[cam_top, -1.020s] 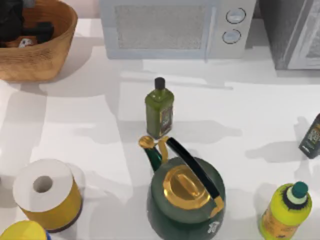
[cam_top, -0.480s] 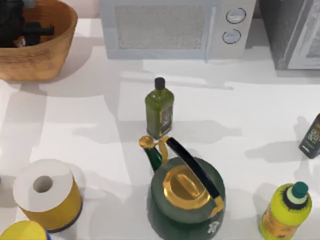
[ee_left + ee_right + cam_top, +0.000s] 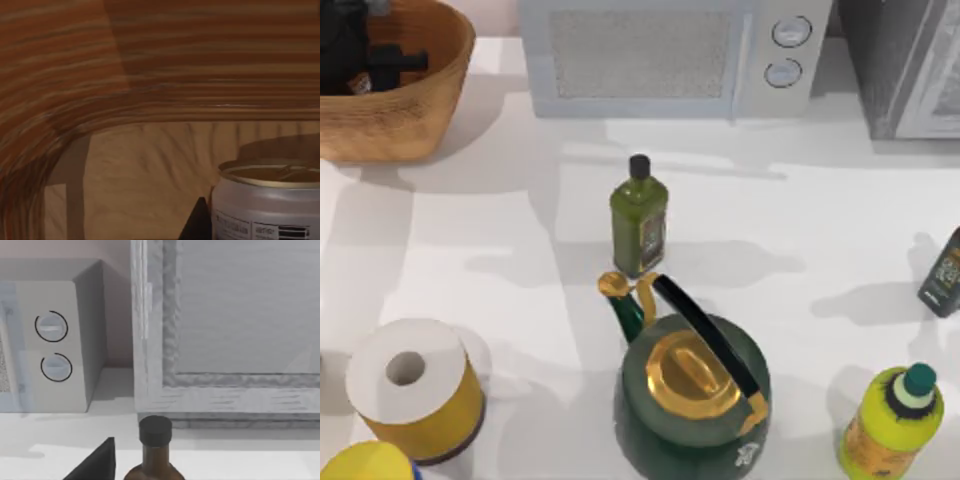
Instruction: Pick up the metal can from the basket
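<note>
From above, the left gripper [image 3: 365,62] reaches down inside the basket [image 3: 415,105] at the bench's far left corner. Up close at the left wrist, the metal can [image 3: 267,202] stands upright on the basket floor beside one dark fingertip [image 3: 196,220]; whether the jaws are apart, I cannot tell.

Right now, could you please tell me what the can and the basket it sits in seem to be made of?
The can looks like metal: a silvery, slightly glossy wall, a rolled rim and a tan lid. Its printed label may be paint or film. The basket looks like woven wicker, orange-brown and matte, with ribbed coiled walls. The left end effector is down inside the basket.
</note>
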Controlling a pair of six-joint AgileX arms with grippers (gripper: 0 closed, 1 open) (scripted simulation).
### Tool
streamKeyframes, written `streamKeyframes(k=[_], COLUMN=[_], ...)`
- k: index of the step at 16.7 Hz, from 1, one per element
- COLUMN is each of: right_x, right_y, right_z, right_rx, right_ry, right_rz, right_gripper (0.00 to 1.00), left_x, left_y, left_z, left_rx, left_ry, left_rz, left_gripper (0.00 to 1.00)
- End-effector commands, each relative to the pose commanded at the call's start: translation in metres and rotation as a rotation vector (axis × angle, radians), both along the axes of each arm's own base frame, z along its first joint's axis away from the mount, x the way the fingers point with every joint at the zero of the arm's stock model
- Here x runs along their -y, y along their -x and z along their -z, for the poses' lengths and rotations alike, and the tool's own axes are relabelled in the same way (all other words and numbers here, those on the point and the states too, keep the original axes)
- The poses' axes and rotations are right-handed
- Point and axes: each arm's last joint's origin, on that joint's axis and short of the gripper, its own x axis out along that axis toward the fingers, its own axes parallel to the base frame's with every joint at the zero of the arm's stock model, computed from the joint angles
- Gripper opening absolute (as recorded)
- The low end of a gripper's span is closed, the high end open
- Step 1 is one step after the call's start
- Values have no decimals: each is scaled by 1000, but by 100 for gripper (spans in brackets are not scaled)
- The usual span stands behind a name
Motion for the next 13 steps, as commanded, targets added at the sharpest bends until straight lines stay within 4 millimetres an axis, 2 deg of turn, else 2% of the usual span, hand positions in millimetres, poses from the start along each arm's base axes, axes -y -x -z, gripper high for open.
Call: streamKeyframes(k=[1, 2, 5, 7, 10, 13], right_x=[0, 0, 0, 0, 0, 0], right_y=[0, 0, 0, 0, 0, 0], right_z=[0, 0, 0, 0, 0, 0], right_rx=[0, 0, 0, 0, 0, 0], right_ry=[0, 0, 0, 0, 0, 0], right_rz=[0, 0, 0, 0, 0, 0], right_gripper=[100, 100, 100, 100, 100, 100], left_x=[0, -1, -2, -2, 0, 7], left_y=[0, 0, 3, 10, 32, 77], left_z=[0, -18, -23, -38, -77, -131], left_rx=[0, 39, 48, 76, 154, 282], left_ry=[0, -8, -9, -11, -17, -24], left_rz=[0, 1, -4, -12, -19, -18], left_gripper=[0, 0, 0, 0, 0, 0])
